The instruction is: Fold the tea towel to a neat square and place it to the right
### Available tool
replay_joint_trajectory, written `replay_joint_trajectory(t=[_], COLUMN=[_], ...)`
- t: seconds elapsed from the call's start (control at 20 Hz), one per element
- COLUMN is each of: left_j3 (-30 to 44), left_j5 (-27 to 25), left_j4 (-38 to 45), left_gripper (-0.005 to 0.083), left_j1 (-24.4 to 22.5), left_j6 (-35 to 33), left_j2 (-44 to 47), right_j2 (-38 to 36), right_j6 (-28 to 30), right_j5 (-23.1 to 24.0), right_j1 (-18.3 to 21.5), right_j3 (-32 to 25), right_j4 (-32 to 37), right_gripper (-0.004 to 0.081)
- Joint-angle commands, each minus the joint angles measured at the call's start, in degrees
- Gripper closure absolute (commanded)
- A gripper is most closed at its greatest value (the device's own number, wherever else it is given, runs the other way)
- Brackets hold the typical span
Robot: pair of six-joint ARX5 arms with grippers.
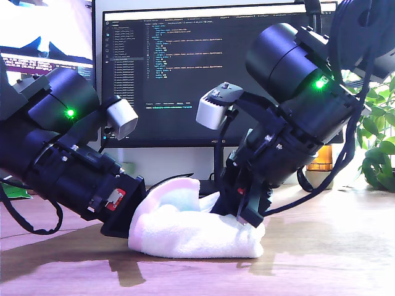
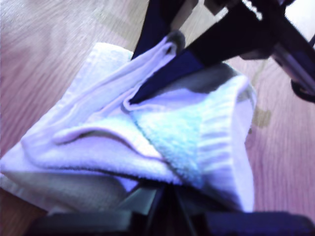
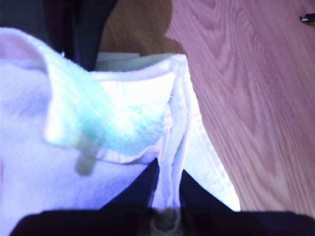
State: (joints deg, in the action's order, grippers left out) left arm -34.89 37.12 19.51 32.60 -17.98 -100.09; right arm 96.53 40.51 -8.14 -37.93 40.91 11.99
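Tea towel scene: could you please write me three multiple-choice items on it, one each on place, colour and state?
1. Where does the tea towel lie?
A on the wooden table
B on the floor
C on a chair
2. What colour is its band in the wrist views?
A red
B mint
C black
3. My second gripper is:
A open above the table
B shut on the tea towel
C out of view

Answers: A, wood grain shows under it; B, the pile is pale green; B, a fold sits pinched between its fingers.
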Motion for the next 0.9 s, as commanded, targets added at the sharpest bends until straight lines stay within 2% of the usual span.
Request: replay_joint_trajectory(t=[0.0, 0.2, 0.5, 0.65, 0.85], left_j3=[3.3, 3.3, 3.3, 3.3, 3.3], left_j5=[0.0, -1.0, -9.4, -10.0, -8.0], left_j4=[-3.8, -7.0, -13.4, -16.0, -22.2], left_gripper=[0.0797, 0.0797, 0.0797, 0.0797, 0.0797], left_j1=[0.9, 0.9, -0.3, -0.9, -1.0], left_j6=[0.5, 0.6, 2.3, 3.0, 3.1], left_j2=[-0.9, 4.6, 16.2, 22.7, 28.6], right_j2=[3.2, 6.2, 6.6, 6.6, 6.6], right_j6=[-0.3, -0.2, -0.2, -0.2, -0.2], right_j5=[0.7, 0.7, 0.8, 0.7, 0.7], right_j1=[0.6, 0.6, 0.6, 0.6, 0.6], right_j3=[0.0, 0.0, 0.0, 0.0, 0.0], right_j4=[-0.3, -0.5, -0.7, -0.7, -0.7], right_gripper=[0.0781, 0.0781, 0.0781, 0.0781, 0.0781])
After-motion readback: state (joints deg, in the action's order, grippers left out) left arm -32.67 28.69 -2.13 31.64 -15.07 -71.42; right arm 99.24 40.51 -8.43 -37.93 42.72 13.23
